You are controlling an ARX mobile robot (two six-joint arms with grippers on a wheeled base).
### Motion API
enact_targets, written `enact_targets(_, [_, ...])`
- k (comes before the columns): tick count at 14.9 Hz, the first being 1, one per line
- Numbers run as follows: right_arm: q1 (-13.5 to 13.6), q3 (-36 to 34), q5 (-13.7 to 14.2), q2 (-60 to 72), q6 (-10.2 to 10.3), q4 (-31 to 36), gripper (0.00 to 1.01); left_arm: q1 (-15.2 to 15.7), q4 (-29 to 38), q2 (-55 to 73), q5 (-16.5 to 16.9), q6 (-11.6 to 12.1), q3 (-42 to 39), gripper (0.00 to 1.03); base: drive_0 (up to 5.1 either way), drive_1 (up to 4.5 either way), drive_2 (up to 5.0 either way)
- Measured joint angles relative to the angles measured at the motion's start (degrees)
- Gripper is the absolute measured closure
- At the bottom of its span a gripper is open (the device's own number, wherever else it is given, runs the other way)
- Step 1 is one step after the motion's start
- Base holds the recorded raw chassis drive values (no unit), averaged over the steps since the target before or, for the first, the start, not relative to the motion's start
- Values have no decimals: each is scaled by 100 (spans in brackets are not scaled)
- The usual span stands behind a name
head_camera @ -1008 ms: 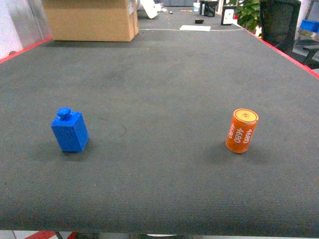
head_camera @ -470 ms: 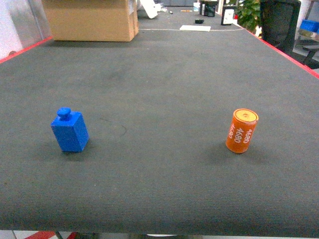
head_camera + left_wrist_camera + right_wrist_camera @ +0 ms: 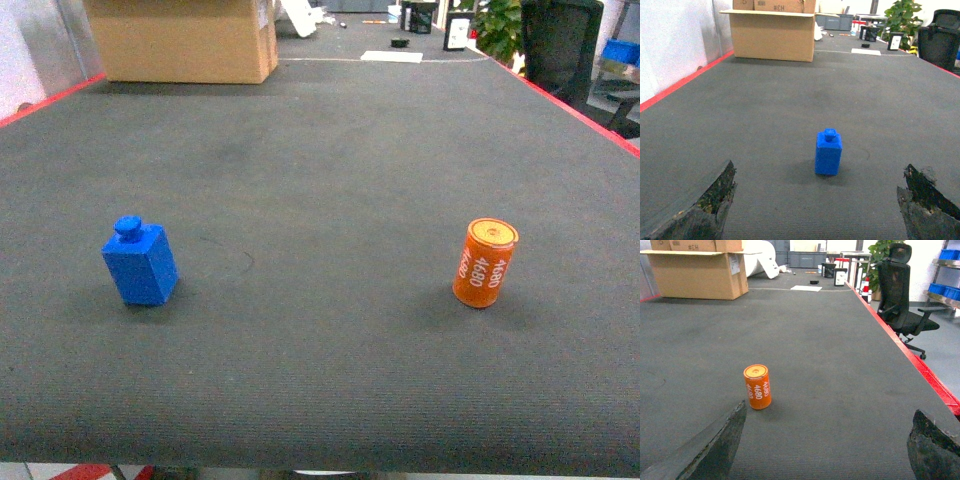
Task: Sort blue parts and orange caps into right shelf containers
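Both grippers spread wide, left gripper (image 3: pixel 817 200) facing the blue part (image 3: pixel 828 153), right gripper (image 3: pixel 827 442) off to the side of the orange cap (image 3: pixel 757 387); risk: clipping that upright cap, rolling it away.

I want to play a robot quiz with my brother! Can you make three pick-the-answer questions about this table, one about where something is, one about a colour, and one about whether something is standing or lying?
1. In the head view, where is the blue part?
A. left side of the table
B. right side
C. inside the cardboard box

2. What colour is the cap with 4680 printed on it?
A. green
B. orange
C. white

3. How is the orange cap placed?
A. lying flat
B. held in a gripper
C. standing on end

Answers: 1 A, it sits at the left on the grey mat. 2 B, its body is orange. 3 C, its round top faces up and nothing touches it.
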Motion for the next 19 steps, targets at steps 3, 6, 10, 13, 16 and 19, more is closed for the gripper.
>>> enact_targets(3, [0, 0, 0, 0, 0, 0, 3, 0, 0, 0, 0, 0, 0, 5, 0, 0, 0])
enact_targets(6, [0, 0, 0, 0, 0, 0, 3, 0, 0, 0, 0, 0, 0, 5, 0, 0, 0])
enact_targets(10, [0, 0, -2, 0, 0, 2, 3, 0, -2, 0, 0, 0, 0, 5, 0, 0, 0])
enact_targets(13, [0, 0, 0, 0, 0, 2, 3, 0, 0, 0, 0, 0, 0, 5, 0, 0, 0])
enact_targets(16, [0, 0, 0, 0, 0, 0, 3, 0, 0, 0, 0, 0, 0, 5, 0, 0, 0])
enact_targets(19, [0, 0, 0, 0, 0, 0, 3, 0, -2, 0, 0, 0, 0, 5, 0, 0, 0])
